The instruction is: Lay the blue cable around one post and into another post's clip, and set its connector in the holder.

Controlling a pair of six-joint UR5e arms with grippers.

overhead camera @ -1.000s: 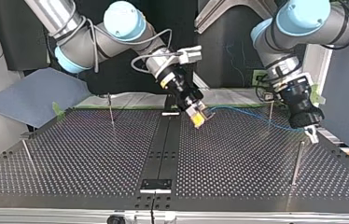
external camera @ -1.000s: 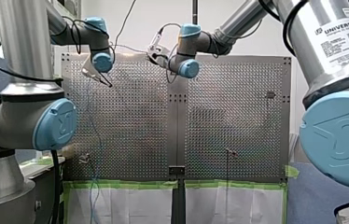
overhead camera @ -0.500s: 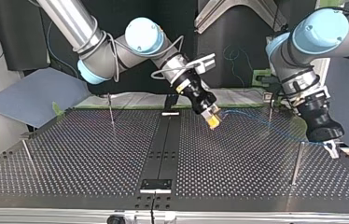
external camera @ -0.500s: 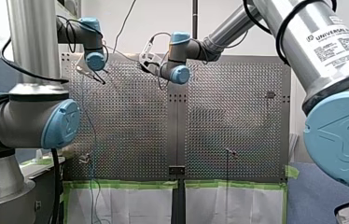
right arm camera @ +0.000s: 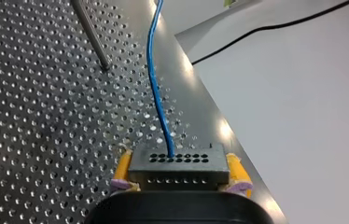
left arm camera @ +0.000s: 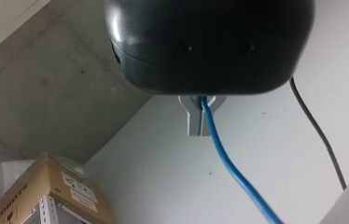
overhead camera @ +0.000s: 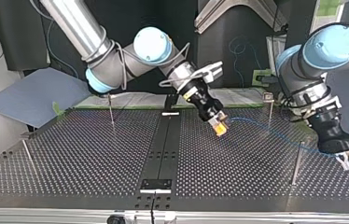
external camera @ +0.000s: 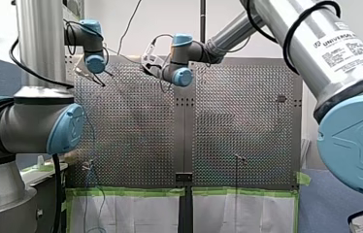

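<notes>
My right gripper (right arm camera: 178, 179) is shut on the grey connector block (right arm camera: 178, 163), its yellow pads (right arm camera: 122, 168) on either side. The blue cable (right arm camera: 156, 79) leaves the block and runs ahead past a thin post (right arm camera: 91, 32). In the top view my right gripper (overhead camera: 219, 127) hangs above the board right of the centre strip. The cable (overhead camera: 280, 137) sags from it to my left gripper (overhead camera: 345, 159) at the right edge, passing a post (overhead camera: 296, 161). In the left wrist view the metal fingers (left arm camera: 197, 119) are shut on the cable (left arm camera: 231, 170).
Further thin posts stand on the perforated board (overhead camera: 70, 158): one at the back left (overhead camera: 111, 109), one at the back right (overhead camera: 269, 108), one near the left edge (overhead camera: 28, 156). A small black plate (overhead camera: 156, 185) sits on the centre strip near the front edge.
In the top view both grippers have moved right and toward the camera. The right one has carried the connector a little further from the centre strip, and the left one has drawn the cable out to the board's right edge.
</notes>
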